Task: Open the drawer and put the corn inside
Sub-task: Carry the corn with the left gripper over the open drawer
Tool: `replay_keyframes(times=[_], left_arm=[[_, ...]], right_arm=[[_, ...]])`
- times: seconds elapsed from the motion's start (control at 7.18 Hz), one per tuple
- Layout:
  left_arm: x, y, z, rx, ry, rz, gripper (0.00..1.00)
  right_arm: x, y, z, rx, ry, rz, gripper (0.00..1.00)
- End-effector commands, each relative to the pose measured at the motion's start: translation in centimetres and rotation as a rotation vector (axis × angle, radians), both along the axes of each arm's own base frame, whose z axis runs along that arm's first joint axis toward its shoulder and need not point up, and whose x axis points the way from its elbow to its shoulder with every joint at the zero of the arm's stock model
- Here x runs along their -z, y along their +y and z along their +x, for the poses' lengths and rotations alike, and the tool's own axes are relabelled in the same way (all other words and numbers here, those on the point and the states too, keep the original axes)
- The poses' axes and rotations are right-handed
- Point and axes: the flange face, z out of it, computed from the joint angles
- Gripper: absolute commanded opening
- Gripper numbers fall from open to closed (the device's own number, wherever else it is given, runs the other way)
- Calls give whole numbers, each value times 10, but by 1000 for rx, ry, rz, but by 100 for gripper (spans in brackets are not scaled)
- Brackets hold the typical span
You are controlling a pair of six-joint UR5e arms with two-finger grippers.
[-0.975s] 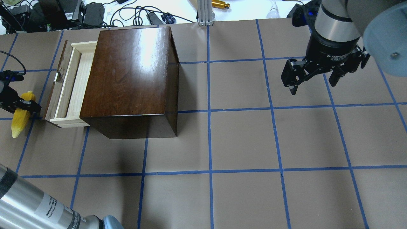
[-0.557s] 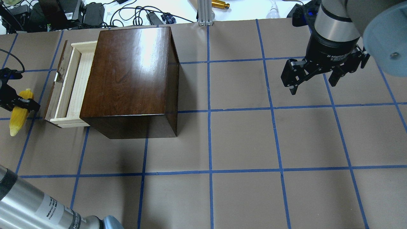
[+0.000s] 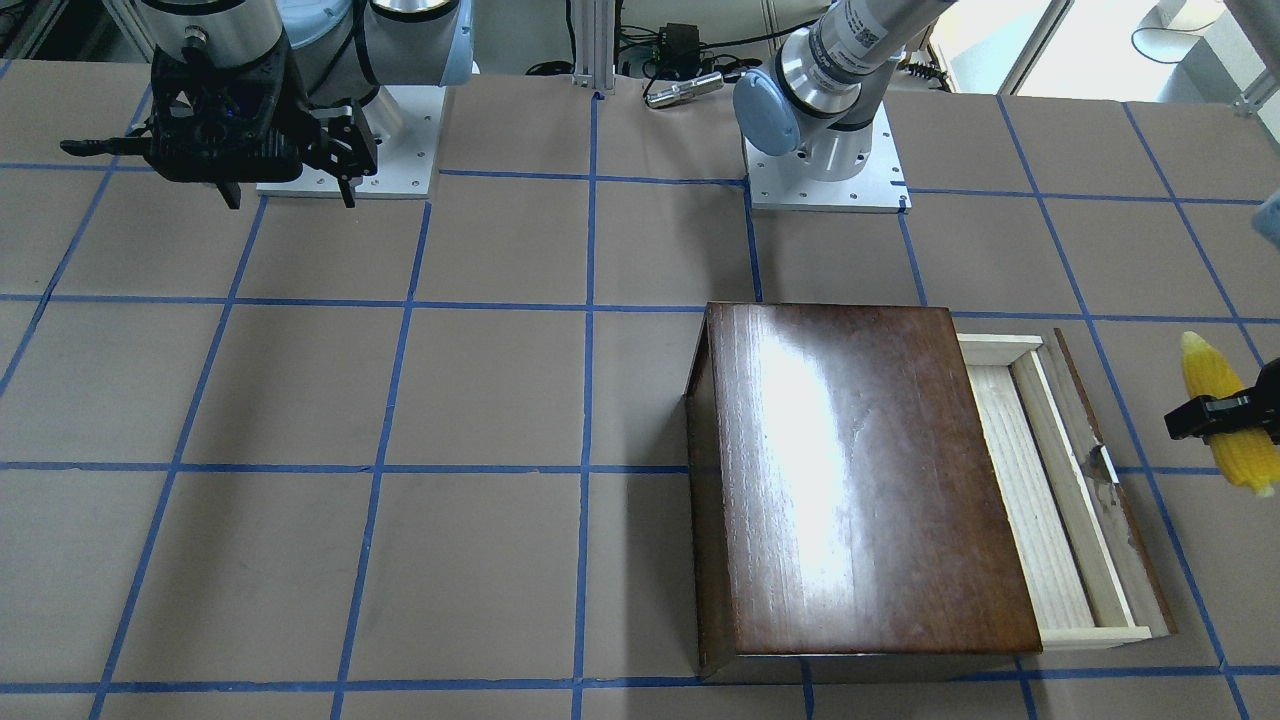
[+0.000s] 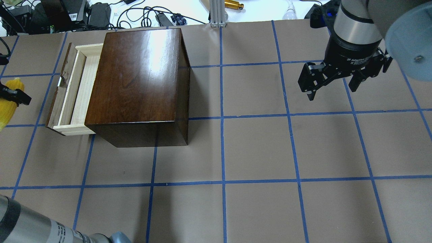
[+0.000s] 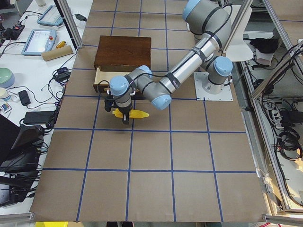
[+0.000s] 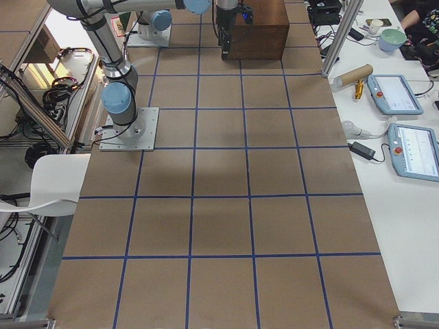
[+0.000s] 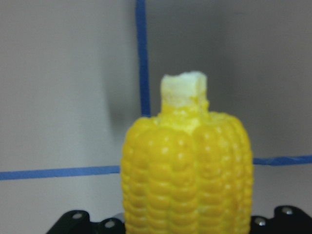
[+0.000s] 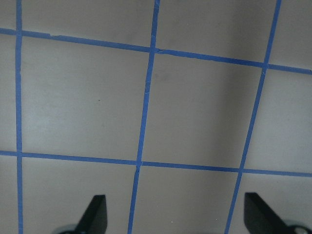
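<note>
**A:** What is found at the far left of the overhead view?

**B:** The left claw [image 3: 1225, 418] is clenched on the corn [image 3: 1212, 368]. The cob is gripped across its middle, and its pale stub end is shown in the wrist view. The corn is kept outside the drawer [image 4: 79, 91], at 9 o'clock of the front panel, near it but apart.

**A:** How is the drawer placed?

**B:** It is pulled partly out of the dark box [image 4: 135, 77] toward 9 o'clock, so its pale wood floor is exposed.

**A:** And further right?

**B:** The right claw [image 4: 332, 91] is released, with fingers spread over the surface [image 4: 256, 148]. It is seen at 3 o'clock of the box, well apart.
</note>
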Motion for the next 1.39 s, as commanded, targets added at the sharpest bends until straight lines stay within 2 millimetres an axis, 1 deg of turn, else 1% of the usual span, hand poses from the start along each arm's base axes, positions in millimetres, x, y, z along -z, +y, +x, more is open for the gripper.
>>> replay_keyframes(times=[0.0, 0.14, 0.28, 0.42, 0.56, 0.7, 0.84, 0.98, 1.11, 1.25], left_arm=[[-55, 0, -72, 6, 12, 1, 0], [-69, -6, -112, -32, 51, -19, 0], [-73, -13, -158, -99, 53, -17, 0], [-74, -21, -206, -115, 50, -12, 0], [-67, -26, -227, -123, 49, -5, 0], [-64, -29, -230, -117, 54, -3, 0], [-61, -28, -228, -114, 48, 5, 0], [-60, -29, -225, -114, 45, 2, 54], [-60, -29, -225, -114, 45, 2, 100], [-60, -29, -225, -113, 43, 3, 100]], right_arm=[[0, 0, 0, -1, 0, 1, 100], [0, 0, 0, 0, 0, 0, 100], [0, 0, 0, 0, 0, 0, 100], [0, 0, 0, 0, 0, 0, 100], [0, 0, 0, 0, 0, -1, 100], [0, 0, 0, 0, 0, -1, 100], [0, 0, 0, 0, 0, -1, 100], [0, 0, 0, 0, 0, 0, 100], [0, 0, 0, 0, 2, 0, 100], [0, 0, 0, -1, 0, -1, 100]])
